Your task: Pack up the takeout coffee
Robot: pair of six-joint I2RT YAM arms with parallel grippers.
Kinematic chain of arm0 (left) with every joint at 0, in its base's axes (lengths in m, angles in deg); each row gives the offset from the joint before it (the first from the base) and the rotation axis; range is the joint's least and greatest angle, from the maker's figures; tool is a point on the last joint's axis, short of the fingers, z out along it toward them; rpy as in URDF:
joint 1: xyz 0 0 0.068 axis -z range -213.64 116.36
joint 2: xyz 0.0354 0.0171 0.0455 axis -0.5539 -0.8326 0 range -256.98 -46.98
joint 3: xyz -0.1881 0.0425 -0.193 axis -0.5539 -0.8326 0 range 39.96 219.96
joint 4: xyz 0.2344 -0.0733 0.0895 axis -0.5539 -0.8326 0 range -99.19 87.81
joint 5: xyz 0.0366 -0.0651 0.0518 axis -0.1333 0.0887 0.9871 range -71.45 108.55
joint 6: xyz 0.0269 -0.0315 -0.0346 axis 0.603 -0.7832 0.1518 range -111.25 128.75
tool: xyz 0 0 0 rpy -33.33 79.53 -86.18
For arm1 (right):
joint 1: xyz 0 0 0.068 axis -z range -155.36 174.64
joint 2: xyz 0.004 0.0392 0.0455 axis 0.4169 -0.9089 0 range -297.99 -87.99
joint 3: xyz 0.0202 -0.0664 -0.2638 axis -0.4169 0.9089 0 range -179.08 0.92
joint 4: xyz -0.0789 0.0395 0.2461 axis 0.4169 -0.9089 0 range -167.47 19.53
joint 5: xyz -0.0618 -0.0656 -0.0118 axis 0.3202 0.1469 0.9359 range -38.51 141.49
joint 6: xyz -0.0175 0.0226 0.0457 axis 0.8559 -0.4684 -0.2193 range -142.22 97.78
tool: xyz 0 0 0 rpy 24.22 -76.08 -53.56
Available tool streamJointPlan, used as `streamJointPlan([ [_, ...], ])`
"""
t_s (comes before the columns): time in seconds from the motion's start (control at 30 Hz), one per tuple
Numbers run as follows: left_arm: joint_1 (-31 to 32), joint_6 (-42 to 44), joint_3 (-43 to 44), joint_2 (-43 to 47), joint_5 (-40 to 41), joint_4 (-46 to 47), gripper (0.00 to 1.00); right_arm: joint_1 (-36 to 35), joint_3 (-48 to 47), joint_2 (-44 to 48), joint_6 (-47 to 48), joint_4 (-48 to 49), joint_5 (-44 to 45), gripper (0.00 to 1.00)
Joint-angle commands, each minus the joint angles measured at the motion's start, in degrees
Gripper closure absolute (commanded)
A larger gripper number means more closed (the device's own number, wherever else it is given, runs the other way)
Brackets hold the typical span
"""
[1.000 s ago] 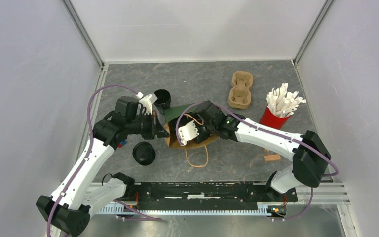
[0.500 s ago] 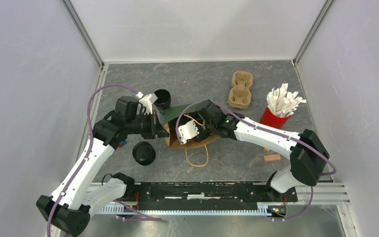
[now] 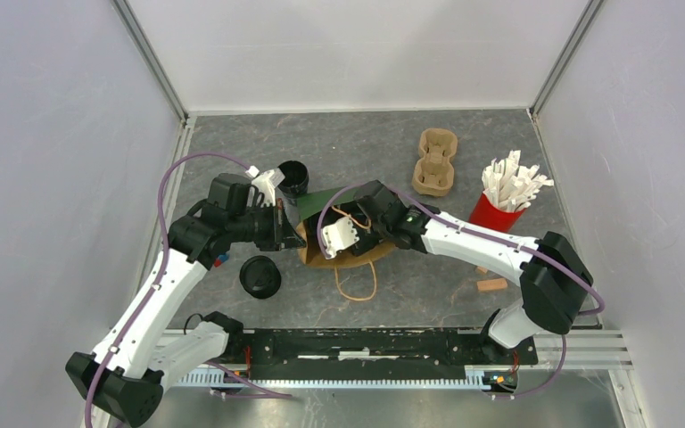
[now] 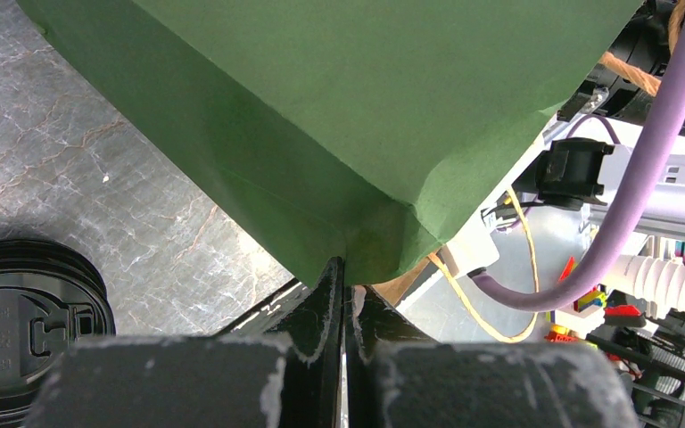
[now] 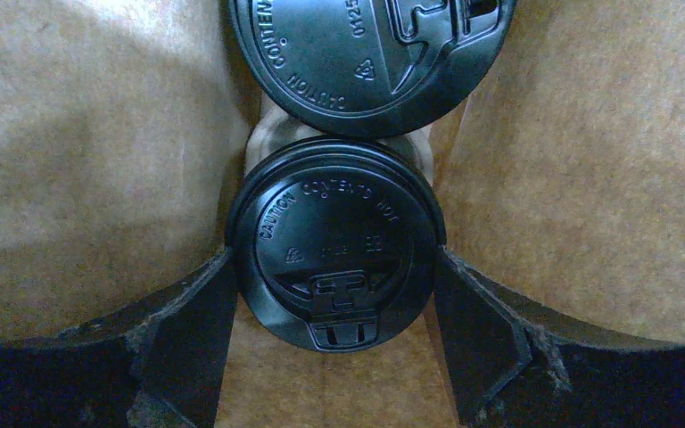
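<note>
Its gripper almost still since a second ago, the right arm is reaching into the mouth of the green paper bag, which is sitting near the middle of the grey table with its brown inside showing. The right gripper is standing wide, its two dark fingers pressing against either side of a lidded black coffee cup that it is holding inside the bag. A second lidded cup is sitting right against it, deeper in the bag. The left gripper is staying fully closed, pinching a folded corner of the bag. A third lidded cup is resting on the table just in front of the left gripper, outside the bag. Another black cup is standing just behind the bag. A tan pulp carrier and a red cup of white packets are sitting well apart to the right.
</note>
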State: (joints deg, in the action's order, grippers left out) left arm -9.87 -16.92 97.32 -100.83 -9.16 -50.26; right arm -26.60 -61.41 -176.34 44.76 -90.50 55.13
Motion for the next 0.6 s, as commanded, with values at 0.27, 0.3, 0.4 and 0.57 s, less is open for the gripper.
streamJointPlan([
  [0.27, 0.1, 0.3, 1.5, -0.2, -1.7, 0.6, 0.98, 0.9, 1.0, -1.0, 0.7, 2.9, -0.8, 0.2],
  [0.3, 0.1, 0.4, 1.4, -0.2, -1.6, 0.6, 0.98, 1.0, 1.0, -1.0, 0.7, 2.9, -1.0, 0.2],
  [0.4, 0.2, 0.4, 1.4, -0.3, -1.6, 0.6, 0.98, 1.1, 1.0, -0.8, 0.7, 2.9, -0.9, 0.18],
  [0.57, 0.2, 0.7, 1.9, -0.6, -1.6, 0.6, 0.98, 1.1, -0.2, -0.4, 0.1, 2.1, -1.1, 0.16],
])
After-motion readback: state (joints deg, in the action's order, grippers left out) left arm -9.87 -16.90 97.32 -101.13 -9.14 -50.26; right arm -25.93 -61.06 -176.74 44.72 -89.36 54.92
